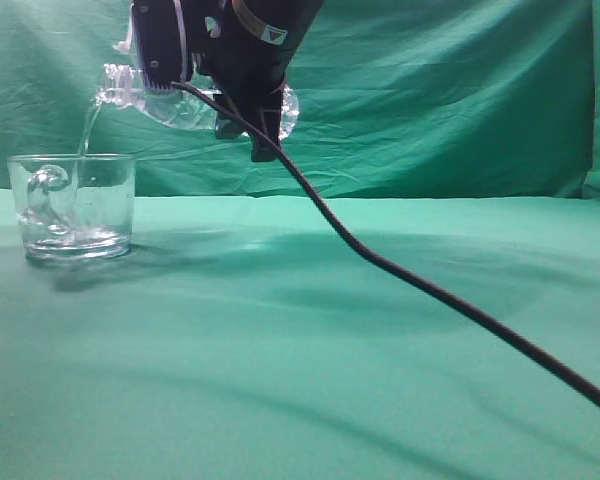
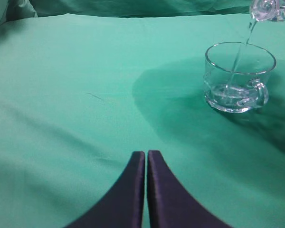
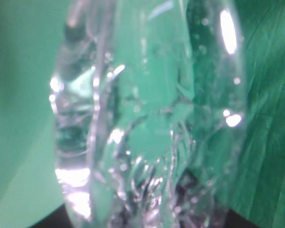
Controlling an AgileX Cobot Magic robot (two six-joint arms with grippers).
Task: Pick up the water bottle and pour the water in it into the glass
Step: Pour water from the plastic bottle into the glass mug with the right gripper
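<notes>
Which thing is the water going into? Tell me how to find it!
Look at the big green cloth covering the table, then go to its far left side. There stands the glass, a short, wide see-through mug with a curly handle and a thick bottom. It sits right under the tipped water bottle held by the right tool, and a thin stream of water falls into it.

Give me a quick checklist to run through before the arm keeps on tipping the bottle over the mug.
1. Bottle held by right gripper: ok, lying nearly level, neck toward the mug.
2. Water stream landing inside the mug: ok.
3. Mug upright on the cloth: ok.
4. Room left in the mug: ok, water only near the bottom.
5. Left gripper out of the way: ok, shut and apart from the mug.
6. Water left in the bottle: cannot tell.
</notes>
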